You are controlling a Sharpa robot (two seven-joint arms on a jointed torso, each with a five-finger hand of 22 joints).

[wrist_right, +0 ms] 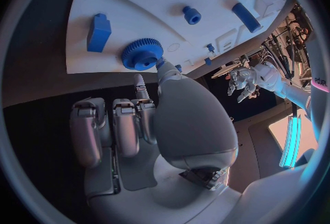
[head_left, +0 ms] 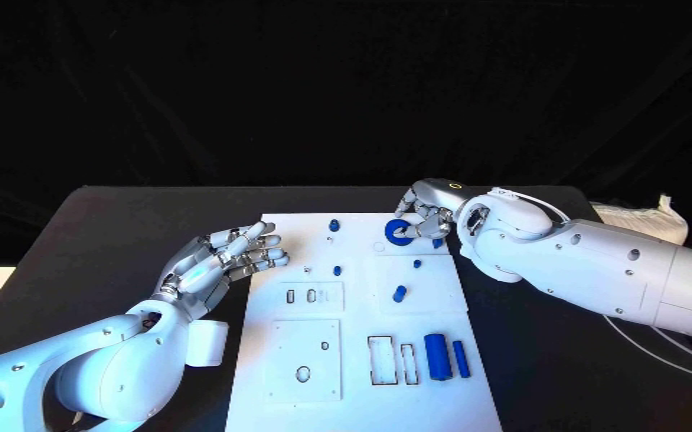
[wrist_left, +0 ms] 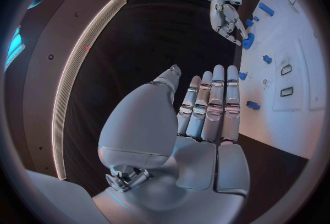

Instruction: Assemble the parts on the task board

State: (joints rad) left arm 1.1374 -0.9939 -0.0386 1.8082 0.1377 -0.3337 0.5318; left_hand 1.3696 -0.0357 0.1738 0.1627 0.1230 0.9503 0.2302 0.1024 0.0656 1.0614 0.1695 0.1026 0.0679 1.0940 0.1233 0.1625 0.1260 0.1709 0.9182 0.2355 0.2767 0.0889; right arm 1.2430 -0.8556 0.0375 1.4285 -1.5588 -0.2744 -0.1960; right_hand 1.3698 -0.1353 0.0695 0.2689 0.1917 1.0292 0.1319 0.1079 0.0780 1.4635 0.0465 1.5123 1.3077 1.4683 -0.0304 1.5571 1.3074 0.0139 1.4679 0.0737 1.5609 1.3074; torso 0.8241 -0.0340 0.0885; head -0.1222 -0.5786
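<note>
The white task board (head_left: 361,392) lies in the middle of the black table. A blue gear (head_left: 397,233) sits near its far edge, and my right hand (head_left: 428,216) is just beside it. In the right wrist view the thumb tip touches the rim of the gear (wrist_right: 142,53) while the other fingers (wrist_right: 113,125) stay curled in, off it. My left hand (head_left: 231,257) hovers open by the board's left edge, fingers straight and together (wrist_left: 209,105), holding nothing. Two blue bars (head_left: 437,356) lie at the near right of the board.
Small blue pegs (head_left: 335,224) and a short blue cylinder (head_left: 400,293) stand about the board, with a blue block (wrist_right: 98,32) near the gear. Rectangular recesses (head_left: 382,360) lie beside the bars. A white box-like piece is part of my left arm.
</note>
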